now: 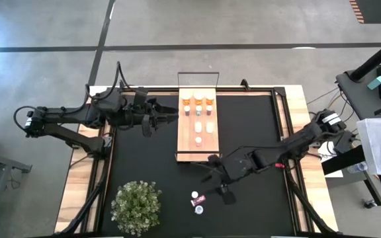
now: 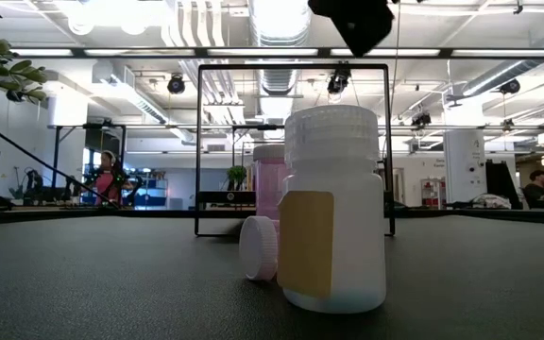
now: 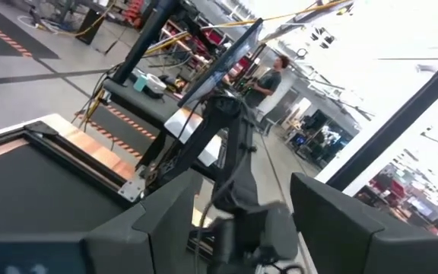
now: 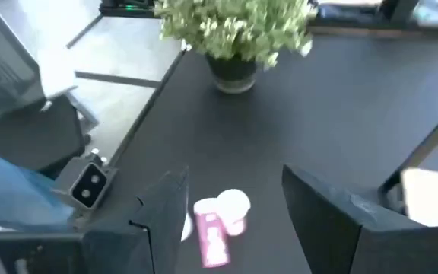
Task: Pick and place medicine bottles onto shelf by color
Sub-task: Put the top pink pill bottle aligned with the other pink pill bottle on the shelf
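Note:
The light wooden shelf (image 1: pixel 182 132) lies on the black mat. Three orange bottles (image 1: pixel 198 102) stand in a row at its far end, and several white bottles (image 1: pixel 204 125) stand nearer. On the mat near the front stand a white bottle (image 1: pixel 199 210) (image 2: pixel 333 208) and a pink bottle (image 2: pixel 264 179) (image 4: pixel 234 205), and another pink bottle (image 1: pixel 201 198) (image 4: pixel 213 242) lies on its side. My right gripper (image 1: pixel 218 182) (image 4: pixel 234 190) is open and empty, above the mat between the shelf's near end and these bottles. My left gripper (image 1: pixel 170 114) (image 3: pixel 242 221) is open and empty by the shelf's left edge.
A bushy green plant (image 1: pixel 136 206) stands at the mat's front left. A thin wire rail (image 1: pixel 197 79) rises at the shelf's far end. Aluminium frame bars (image 1: pixel 101 172) run along the mat's sides. People show in the room beyond the table.

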Controlling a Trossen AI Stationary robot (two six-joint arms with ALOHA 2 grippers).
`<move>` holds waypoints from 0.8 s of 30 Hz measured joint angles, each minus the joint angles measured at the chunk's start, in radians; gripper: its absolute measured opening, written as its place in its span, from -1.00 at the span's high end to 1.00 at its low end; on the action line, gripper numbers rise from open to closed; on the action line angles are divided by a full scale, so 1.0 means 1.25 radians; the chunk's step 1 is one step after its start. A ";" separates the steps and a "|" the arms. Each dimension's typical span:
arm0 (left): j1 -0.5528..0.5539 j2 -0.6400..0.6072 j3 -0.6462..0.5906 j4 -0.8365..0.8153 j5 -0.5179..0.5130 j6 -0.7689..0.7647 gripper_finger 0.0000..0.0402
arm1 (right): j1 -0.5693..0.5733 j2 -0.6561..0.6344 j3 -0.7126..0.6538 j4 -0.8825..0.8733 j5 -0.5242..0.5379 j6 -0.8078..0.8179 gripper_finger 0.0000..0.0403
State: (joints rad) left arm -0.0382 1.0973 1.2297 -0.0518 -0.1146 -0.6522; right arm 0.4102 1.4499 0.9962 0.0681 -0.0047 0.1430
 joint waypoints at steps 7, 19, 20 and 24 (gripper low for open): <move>-0.002 0.000 0.000 0.000 -0.011 0.002 -0.01 | 0.017 0.090 0.012 0.041 0.053 0.032 -0.01; -0.002 0.000 0.000 -0.001 -0.018 0.002 -0.01 | 0.017 0.192 0.103 0.035 0.076 -0.007 -0.01; -0.002 0.000 0.000 -0.001 -0.018 0.002 -0.01 | 0.017 0.194 0.103 0.035 0.076 -0.003 -0.01; -0.001 0.000 0.000 -0.001 -0.018 0.003 -0.01 | 0.017 0.213 0.101 0.033 0.088 0.037 -0.01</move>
State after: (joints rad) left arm -0.0392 1.0973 1.2297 -0.0536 -0.1368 -0.6483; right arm 0.4316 1.7159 1.1225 0.1092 0.1057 0.1898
